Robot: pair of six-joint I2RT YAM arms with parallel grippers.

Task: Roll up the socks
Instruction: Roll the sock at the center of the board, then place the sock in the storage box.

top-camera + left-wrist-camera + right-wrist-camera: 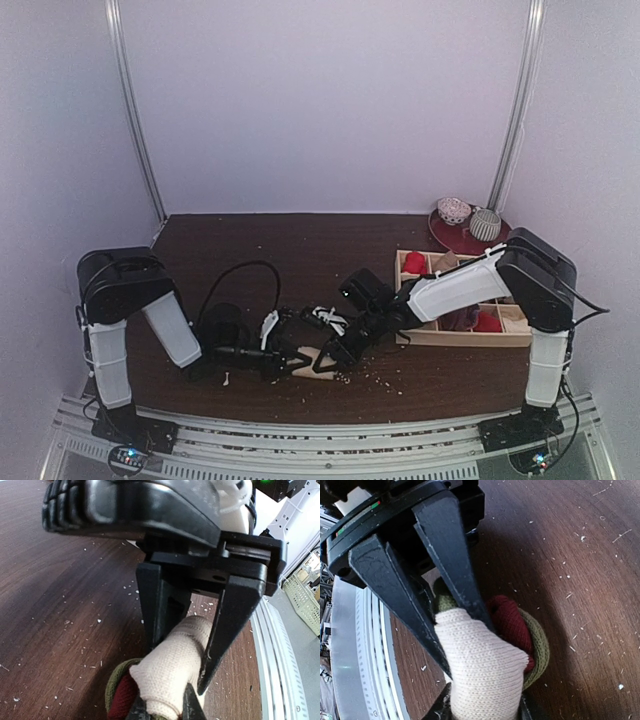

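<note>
A cream knit sock (172,672) with a dark red part and an olive-green band lies bunched on the brown table near the front edge (318,366). My left gripper (180,665) is shut on its cream end, one finger pressed on each side. From the opposite side my right gripper (465,647) is shut on the same sock (480,670), with the red and green folds (512,625) bulging out beside its fingers. Both grippers meet at the sock in the top view, left (292,362) and right (333,356).
A wooden compartment tray (465,338) with small red bundles stands at the right. Behind it is a dark red plate (450,238) bearing two patterned balls. Pale crumbs speckle the table. A metal rail (330,435) runs along the near edge.
</note>
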